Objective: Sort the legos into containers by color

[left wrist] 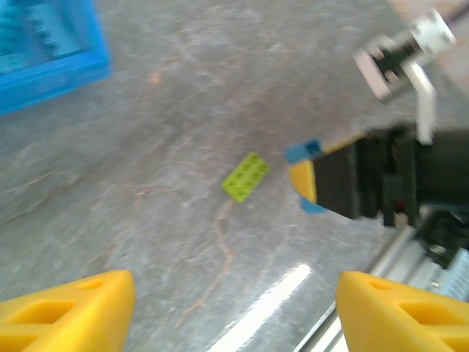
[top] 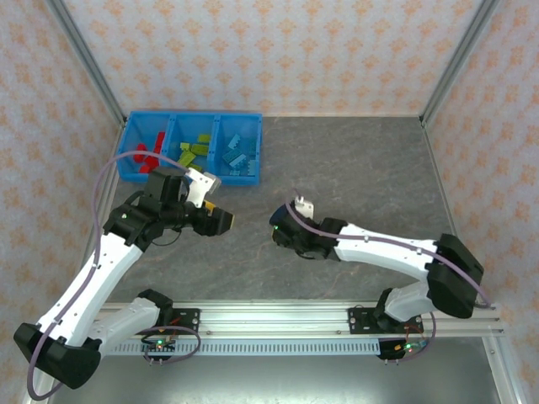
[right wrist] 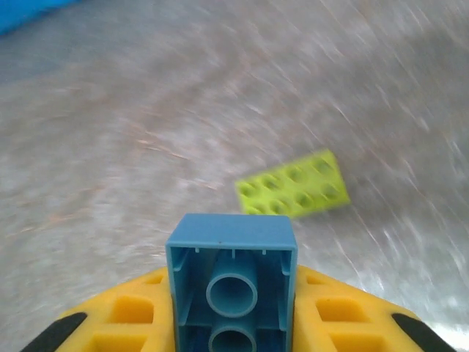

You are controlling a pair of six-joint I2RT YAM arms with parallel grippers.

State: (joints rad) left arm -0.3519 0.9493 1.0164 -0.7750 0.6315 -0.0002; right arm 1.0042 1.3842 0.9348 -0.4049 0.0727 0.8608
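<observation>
My right gripper (right wrist: pixel 231 297) is shut on a light blue lego (right wrist: pixel 231 253), held with its hollow underside facing the wrist camera. Just beyond it a lime lego (right wrist: pixel 293 192) lies flat on the table. My left gripper (left wrist: pixel 234 290) hangs open above the table with nothing between its yellow fingers (left wrist: pixel 80 301); the lime lego (left wrist: pixel 246 177) lies ahead of it. The right gripper (left wrist: pixel 314 180) with its blue lego (left wrist: pixel 302 152) sits just right of that lime one. In the top view the left gripper (top: pixel 221 220) and right gripper (top: pixel 280 225) face each other mid-table. The containers (top: pixel 257 147) stand at the back left.
The blue tray's three compartments hold red legos (top: pixel 150 153), lime legos (top: pixel 195 150) and light blue legos (top: pixel 238 153), from left to right. A tray corner (left wrist: pixel 66 66) shows in the left wrist view. An aluminium rail (top: pixel 278 320) runs along the near edge.
</observation>
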